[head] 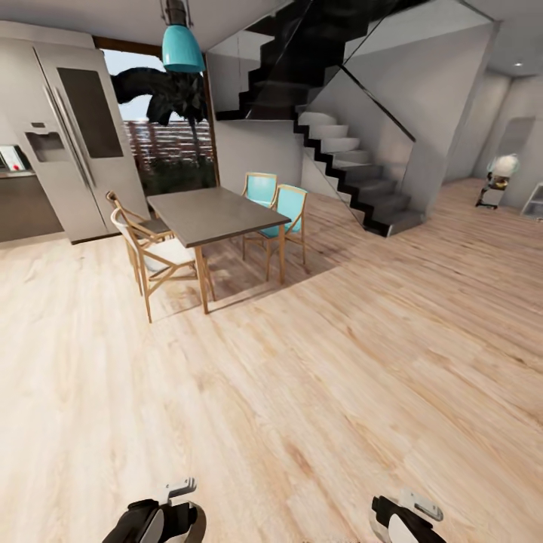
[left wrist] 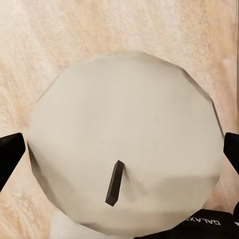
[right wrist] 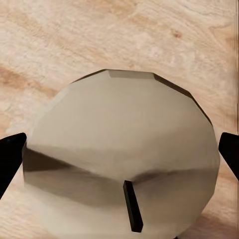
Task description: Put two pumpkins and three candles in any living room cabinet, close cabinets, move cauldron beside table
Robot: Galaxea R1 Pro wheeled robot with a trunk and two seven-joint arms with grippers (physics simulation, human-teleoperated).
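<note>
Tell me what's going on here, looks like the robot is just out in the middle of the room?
The robot stands on the light wooden floor, facing a grey-topped dining table with turquoise chairs and a staircase behind. Each wrist view shows a pale beige stubby round candle with a dark wick between the fingers: one in the left tool, one in the right tool. It seems to be carrying both candles; a dark brown cabinet is in sight beside the fridge.

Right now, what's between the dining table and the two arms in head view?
Head view: bare wood floor from the dining table down to both arms; left gripper and right gripper each hold a candle.
</note>
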